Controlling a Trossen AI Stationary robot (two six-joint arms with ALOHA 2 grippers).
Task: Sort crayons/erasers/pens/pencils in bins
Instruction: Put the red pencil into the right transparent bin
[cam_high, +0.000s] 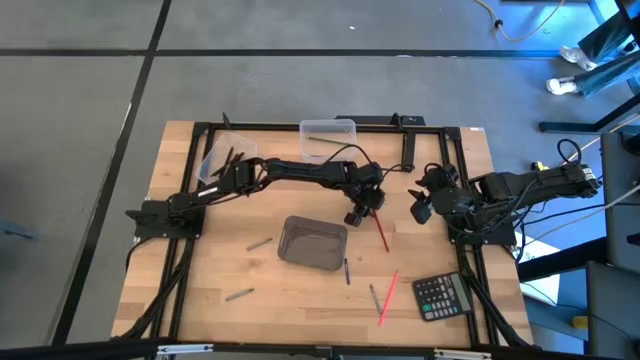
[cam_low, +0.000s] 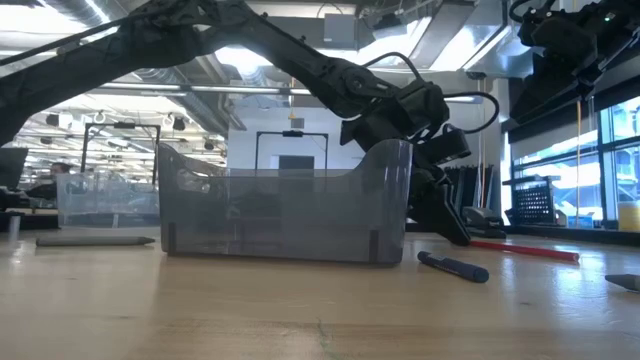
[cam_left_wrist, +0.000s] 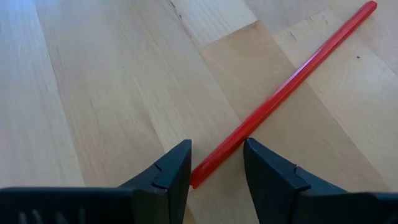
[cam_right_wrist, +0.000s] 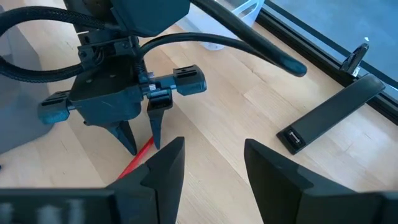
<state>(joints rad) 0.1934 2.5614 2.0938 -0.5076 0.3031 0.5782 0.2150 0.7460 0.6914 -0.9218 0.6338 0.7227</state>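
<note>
Left gripper (cam_high: 361, 217): reaches across the table's middle, fingers parted and lowered astride one end of the red pencil (cam_high: 381, 231); nothing is clamped yet.
Left fingers (cam_left_wrist: 173, 171): the left wrist view shows the red stick's tip lying on the wood between both pads, its length running away at a slant.
Smoky grey bin (cam_high: 313, 243): stands just beside the left gripper, toward the table's near edge; a likely drop place for this pencil, though which bin suits it cannot be told.
Step in hand: closing on the red pencil. Judged best done by settling a little farther along the shaft first, since a pinch at the very tip may let the stick pivot or slip when lifted.
Loose sticks (cam_high: 346, 271): several more lie scattered on the wood, unsorted.
Right gripper (cam_high: 421, 205): waits at the table's right side, fingers apart and empty, facing the left gripper.
</note>
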